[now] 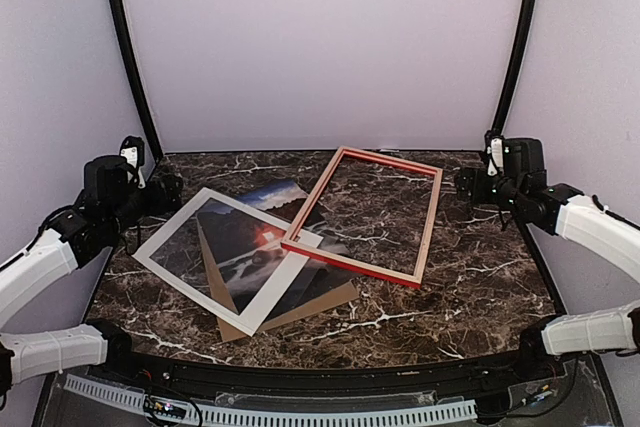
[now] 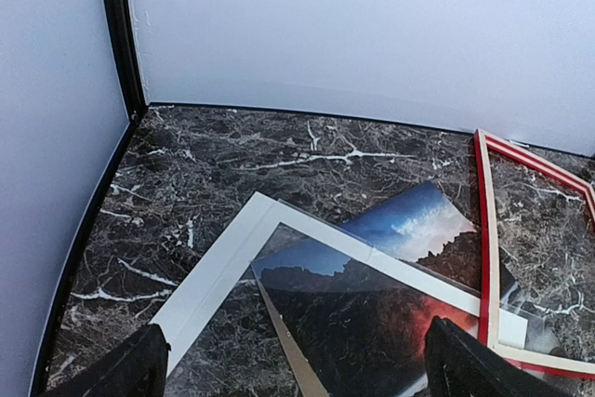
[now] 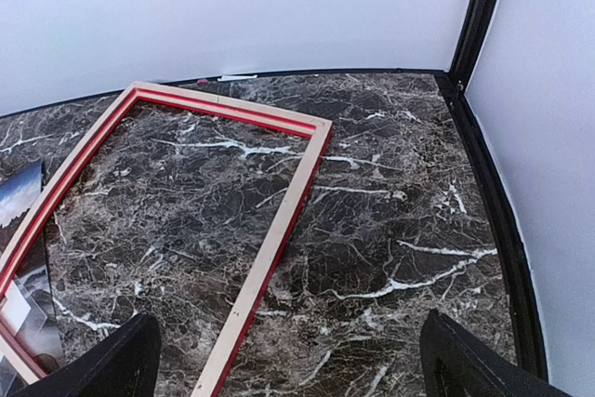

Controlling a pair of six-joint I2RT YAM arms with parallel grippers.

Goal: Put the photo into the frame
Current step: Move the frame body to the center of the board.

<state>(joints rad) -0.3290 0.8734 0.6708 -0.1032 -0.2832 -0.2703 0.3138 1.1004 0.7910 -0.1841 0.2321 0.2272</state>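
The photo [image 1: 245, 239], dark with a red-orange glow and a bluish far edge, lies flat at centre-left, partly under a white mat board [image 1: 170, 224]. The frame [image 1: 430, 229] lies pale-wood side up to its right, its near-left corner resting over the mat and photo. My left gripper [image 1: 165, 190] is open and empty, raised at the table's left edge. In the left wrist view [image 2: 296, 371] it hangs above the photo [image 2: 372, 313], mat [image 2: 214, 271] and frame [image 2: 487, 230]. My right gripper [image 1: 468, 185] is open and empty, raised at the right edge; in the right wrist view [image 3: 288, 360] it is above the marble beside the frame's rail [image 3: 270, 248].
A plain brown backing board [image 1: 300, 309] lies under the photo and sticks out toward the near edge. The dark marble table [image 1: 480, 277] is ringed by white walls with black corner posts [image 1: 125, 47]. Both arm bases sit at the near corners.
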